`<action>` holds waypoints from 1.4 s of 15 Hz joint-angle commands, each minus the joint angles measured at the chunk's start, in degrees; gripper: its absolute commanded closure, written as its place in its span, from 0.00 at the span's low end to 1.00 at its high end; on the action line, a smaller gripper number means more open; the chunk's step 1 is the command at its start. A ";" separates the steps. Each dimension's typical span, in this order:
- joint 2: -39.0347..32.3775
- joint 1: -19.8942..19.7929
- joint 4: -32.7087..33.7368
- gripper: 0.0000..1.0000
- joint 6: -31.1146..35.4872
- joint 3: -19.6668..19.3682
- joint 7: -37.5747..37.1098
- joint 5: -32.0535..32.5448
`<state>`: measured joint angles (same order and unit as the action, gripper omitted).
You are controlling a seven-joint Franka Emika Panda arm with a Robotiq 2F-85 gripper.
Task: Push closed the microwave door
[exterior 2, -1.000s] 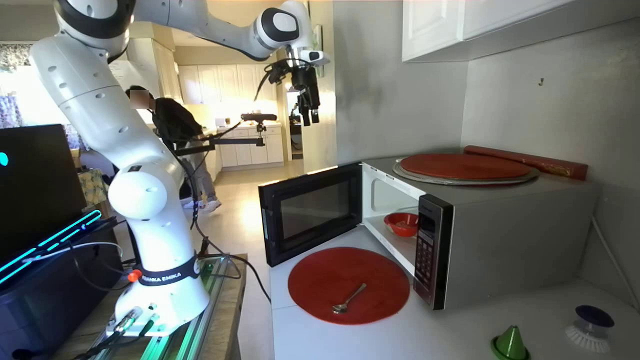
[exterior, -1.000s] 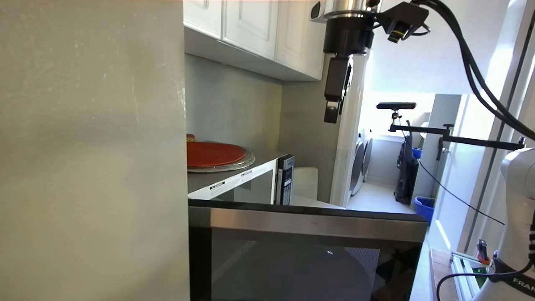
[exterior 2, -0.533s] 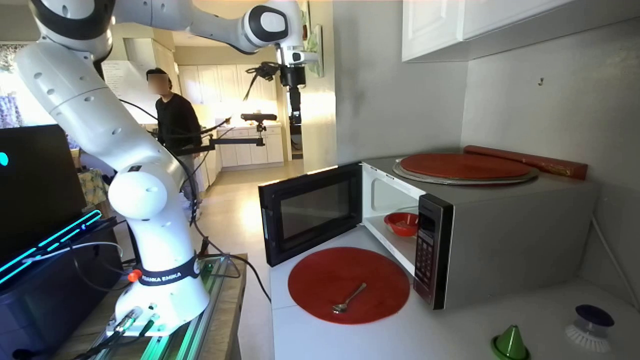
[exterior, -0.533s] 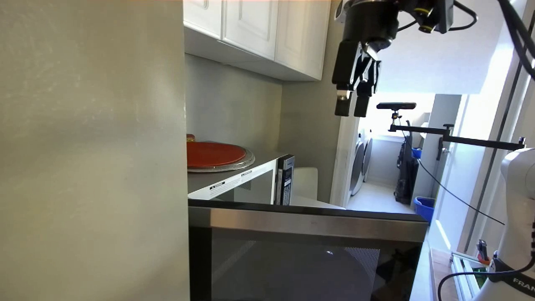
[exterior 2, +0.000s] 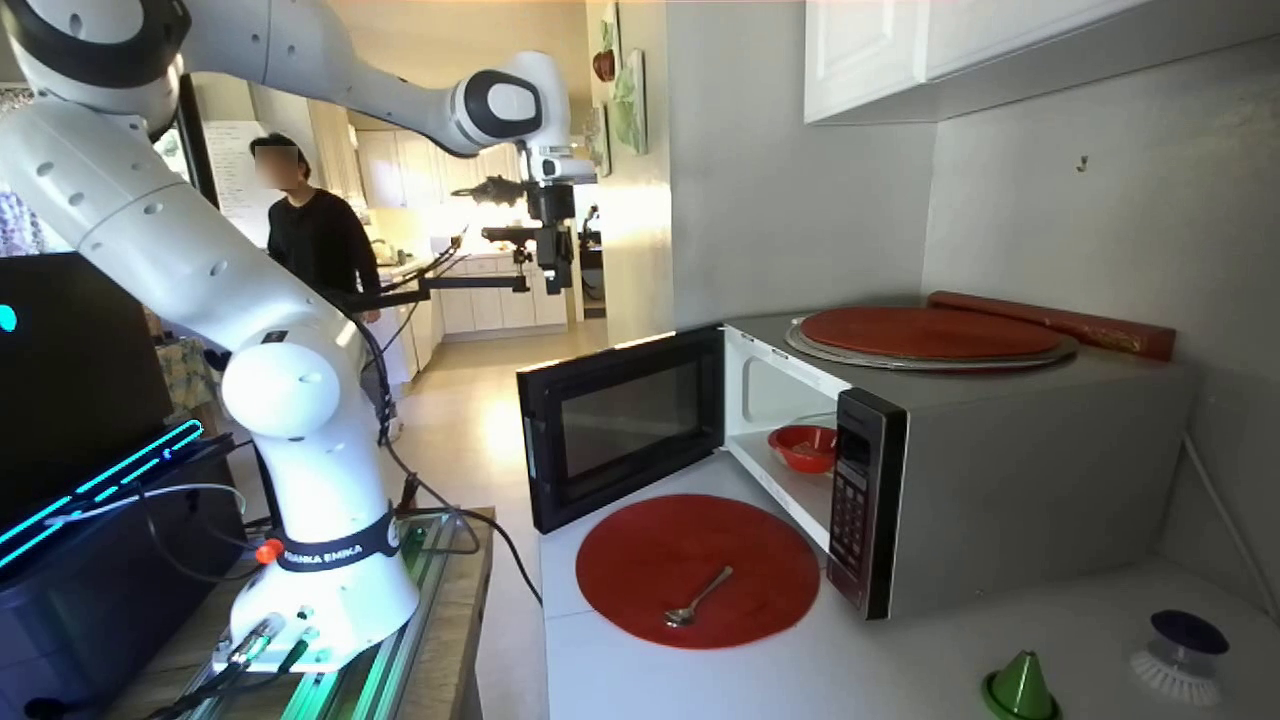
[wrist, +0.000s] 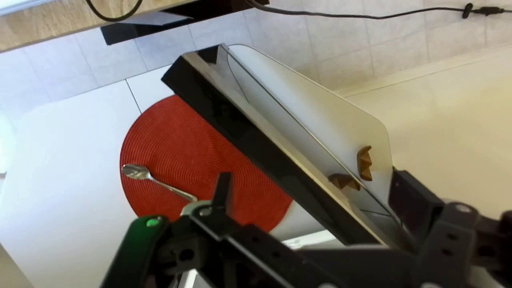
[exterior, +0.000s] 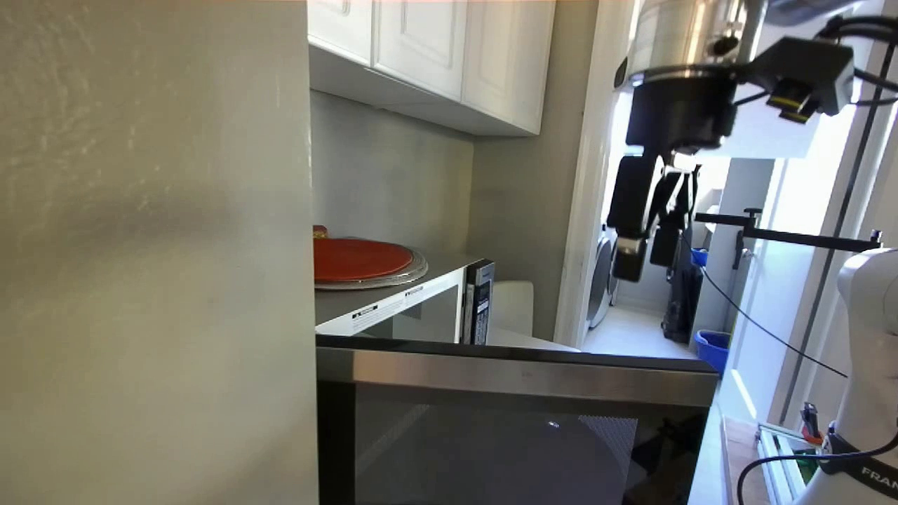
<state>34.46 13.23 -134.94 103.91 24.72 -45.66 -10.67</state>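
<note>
In an exterior view, your gripper [exterior: 645, 257] hangs, jaws apart, above the open microwave door [exterior: 515, 421].

- "FRANKA EMIKA" (its beginning blurred) can be read on the dark band [exterior 2: 340, 553] at the foot of the arm [exterior 2: 312, 482].
- Only "FRAN" is shown on that band [exterior: 877, 478], cut by an exterior view's edge.
- Labels [exterior: 365, 313] on the white frame [exterior: 388, 304] of the microwave [exterior 2: 1040, 490] cannot be read.

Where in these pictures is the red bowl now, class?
In an exterior view, the red bowl sits inside the microwave, left of its keypad panel.
</note>
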 commanded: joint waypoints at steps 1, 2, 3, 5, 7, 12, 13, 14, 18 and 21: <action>1.93 2.46 -7.80 0.00 8.32 0.93 0.04 -3.69; -0.03 1.43 -3.74 0.00 3.95 0.55 -0.15 -1.30; -0.03 1.99 -5.30 0.00 5.89 0.79 -0.15 -1.48; -0.01 2.35 -6.53 0.00 7.14 0.91 -0.15 -1.54; -0.26 1.60 -6.50 0.00 7.45 1.46 -0.60 0.07; -2.57 2.60 -9.40 0.50 10.07 2.42 -3.11 -2.70; -3.00 2.73 -9.64 0.56 10.03 2.42 -3.89 -3.10; -3.44 3.04 -9.88 0.64 9.72 2.27 -4.55 -3.81; -4.52 3.51 -11.72 0.91 10.37 2.49 -7.24 -3.70; -4.37 3.47 -13.63 1.00 11.63 2.45 -7.30 -2.05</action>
<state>29.68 16.14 -146.38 113.17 27.12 -51.65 -13.30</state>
